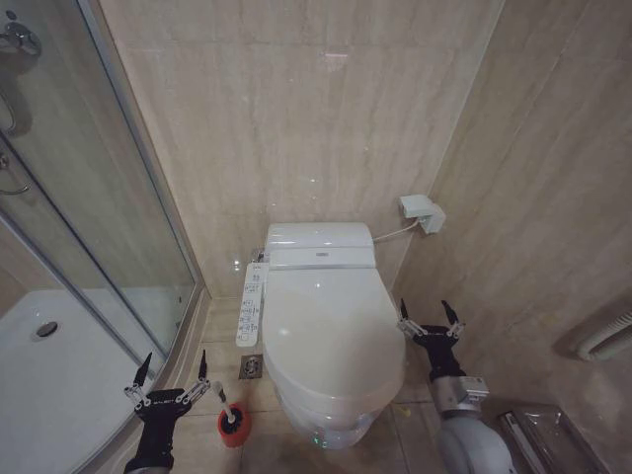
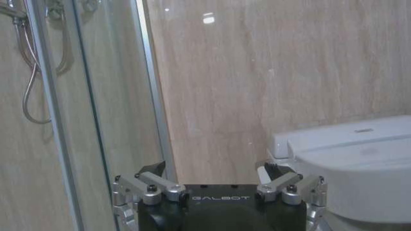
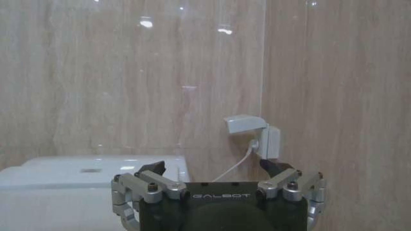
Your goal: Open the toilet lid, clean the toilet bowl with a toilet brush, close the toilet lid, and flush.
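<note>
Wall socket (image 3: 257, 137) beyond the open right pincer (image 3: 215, 168)

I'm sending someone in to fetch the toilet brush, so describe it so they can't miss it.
Find the white toilet, its toilet lid shut, against the beige tiled wall. On the floor by its front corner, on the shower side, stands the toilet brush, beside the left hand. Its round red cup holder is the one bright thing there.

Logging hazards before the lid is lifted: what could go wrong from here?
The toilet lid is glossy and closed, so an open pincer could slip off its edge. The left pincer hangs close to the toilet brush and might tip it. The right pincer sits near the side wall and may scrape it.
</note>
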Tool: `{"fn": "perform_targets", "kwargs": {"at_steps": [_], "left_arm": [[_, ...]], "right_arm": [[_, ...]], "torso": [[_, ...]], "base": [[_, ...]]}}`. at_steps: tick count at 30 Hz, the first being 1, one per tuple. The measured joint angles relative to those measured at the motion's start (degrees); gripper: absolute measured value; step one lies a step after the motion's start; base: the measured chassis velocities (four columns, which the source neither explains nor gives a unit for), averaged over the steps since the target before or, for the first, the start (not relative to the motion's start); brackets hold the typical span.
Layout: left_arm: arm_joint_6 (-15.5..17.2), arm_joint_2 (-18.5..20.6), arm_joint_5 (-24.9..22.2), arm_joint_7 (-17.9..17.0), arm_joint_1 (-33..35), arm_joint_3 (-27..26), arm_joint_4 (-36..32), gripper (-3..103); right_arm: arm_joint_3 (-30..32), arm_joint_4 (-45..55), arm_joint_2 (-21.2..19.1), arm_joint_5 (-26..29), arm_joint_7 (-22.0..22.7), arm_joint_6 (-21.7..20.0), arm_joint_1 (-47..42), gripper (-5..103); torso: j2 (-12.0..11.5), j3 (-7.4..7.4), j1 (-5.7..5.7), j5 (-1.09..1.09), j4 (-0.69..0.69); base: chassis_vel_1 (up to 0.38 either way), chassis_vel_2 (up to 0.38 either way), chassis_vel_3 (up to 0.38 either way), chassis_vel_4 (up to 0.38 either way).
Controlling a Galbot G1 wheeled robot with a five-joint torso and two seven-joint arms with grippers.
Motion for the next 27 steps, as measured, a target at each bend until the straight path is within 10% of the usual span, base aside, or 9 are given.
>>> {"fn": "perform_targets", "kwargs": {"at_steps": [27], "left_arm": [[0.0, 0.0, 0.0, 0.0, 0.0, 0.0, 0.0, 100]], "right_arm": [[0.2, 2.5, 1.1, 1.1, -0.5, 0.4, -0.4, 100]], "torso": [[0.0, 0.00, 0.00, 0.00, 0.00]], "base": [[0.000, 0.000, 0.000, 0.000]]}}
